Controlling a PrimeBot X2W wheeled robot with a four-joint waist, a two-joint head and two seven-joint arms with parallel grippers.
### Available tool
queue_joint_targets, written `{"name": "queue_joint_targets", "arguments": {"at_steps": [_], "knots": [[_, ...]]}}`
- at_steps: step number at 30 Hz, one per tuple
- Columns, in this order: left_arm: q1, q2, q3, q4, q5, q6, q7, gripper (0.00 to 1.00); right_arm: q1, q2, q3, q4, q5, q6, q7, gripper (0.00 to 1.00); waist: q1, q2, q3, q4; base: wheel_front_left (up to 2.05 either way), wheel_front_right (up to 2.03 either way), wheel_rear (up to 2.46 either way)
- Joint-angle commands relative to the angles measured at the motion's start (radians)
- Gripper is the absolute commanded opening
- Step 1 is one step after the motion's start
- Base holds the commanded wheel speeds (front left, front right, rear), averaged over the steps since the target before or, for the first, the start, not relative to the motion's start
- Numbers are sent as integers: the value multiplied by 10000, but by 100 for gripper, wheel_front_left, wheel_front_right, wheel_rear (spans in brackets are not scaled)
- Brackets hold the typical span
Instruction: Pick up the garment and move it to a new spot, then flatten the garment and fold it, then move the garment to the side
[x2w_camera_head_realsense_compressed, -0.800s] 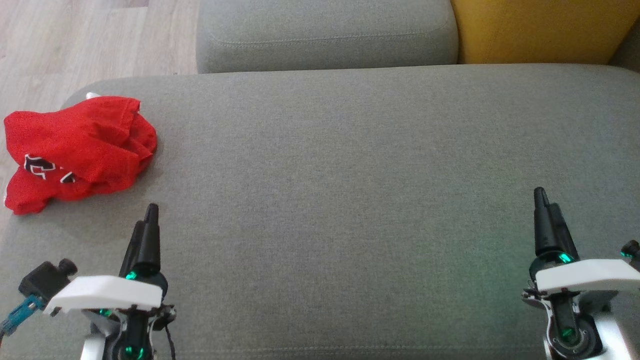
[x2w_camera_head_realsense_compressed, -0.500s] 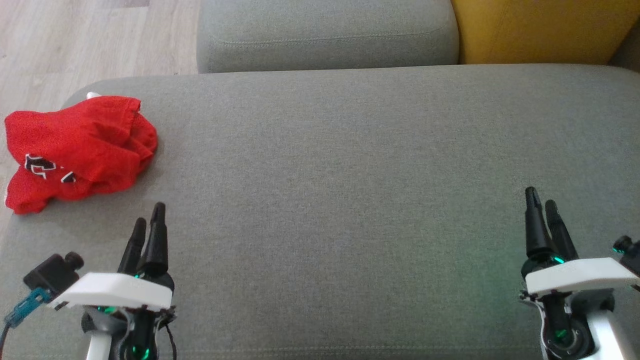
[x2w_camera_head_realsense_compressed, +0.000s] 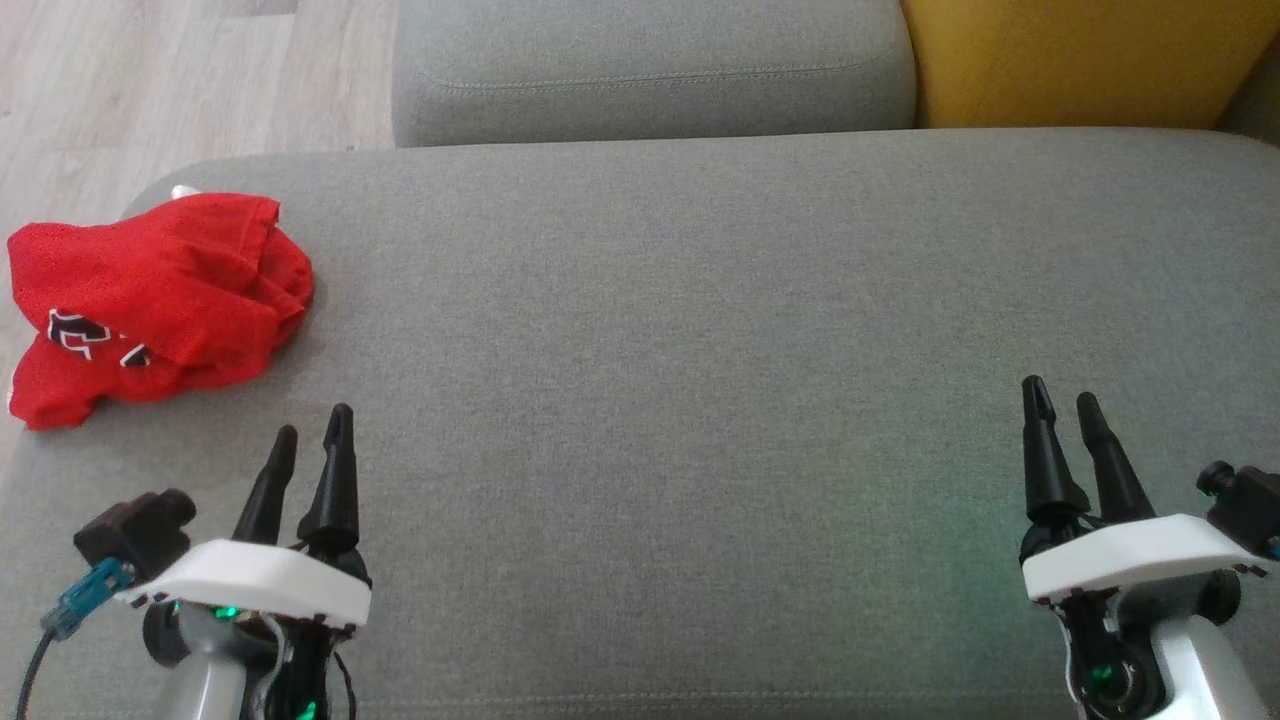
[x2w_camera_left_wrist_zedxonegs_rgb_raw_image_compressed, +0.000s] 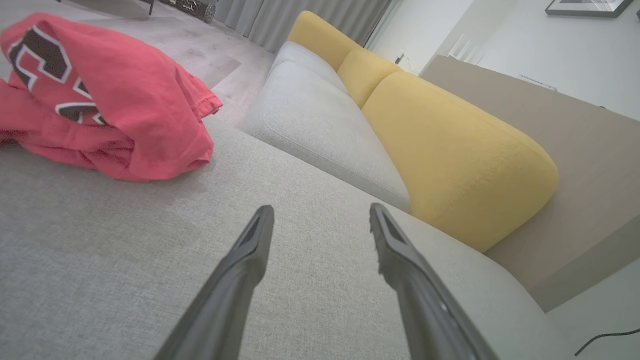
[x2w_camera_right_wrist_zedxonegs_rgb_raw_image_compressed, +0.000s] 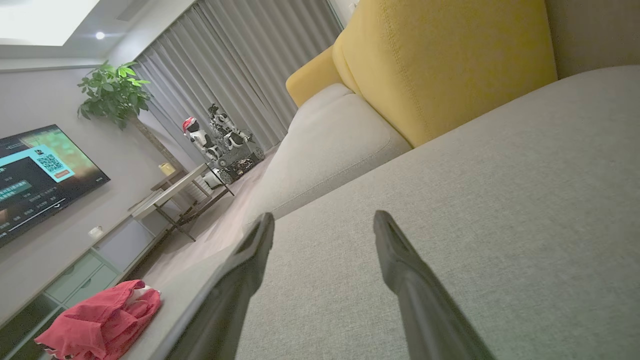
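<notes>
Garment (x2w_camera_head_realsense_compressed: 150, 305): crumpled red heap at the left edge of the grey seat cushion (x2w_camera_head_realsense_compressed: 700, 330).
Left gripper (x2w_camera_head_realsense_compressed: 312, 422): fingers spread, empty, near the garment but not touching it.
Right gripper (x2w_camera_head_realsense_compressed: 1059, 392): fingers spread, empty, well apart from the garment.
Progress: I judge nothing done; pick-up, flattening, folding and moving aside all remain.
Hidden: print folded under; I cannot read it.

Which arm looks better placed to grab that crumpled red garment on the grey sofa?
The left, probably. The left pincer stands open just short of the crumpled red fabric garment at the left end of the grey fabric sofa cushion; the right pincer, also open, is at the other end.
</notes>
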Motion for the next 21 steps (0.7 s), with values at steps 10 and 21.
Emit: {"name": "queue_joint_targets", "arguments": {"at_steps": [10,21], "knots": [[-443,444,-141,-409,1492,266,-418,100,-380,-102,196,-348,-1542,-5,-273,100,0,0,-22,-32,0,0,0],[-488,649,-372,-311,2804,544,-744,100,-280,-69,278,-407,-3104,-6,-475,100,0,0,-49,-49,0,0,0]]}}
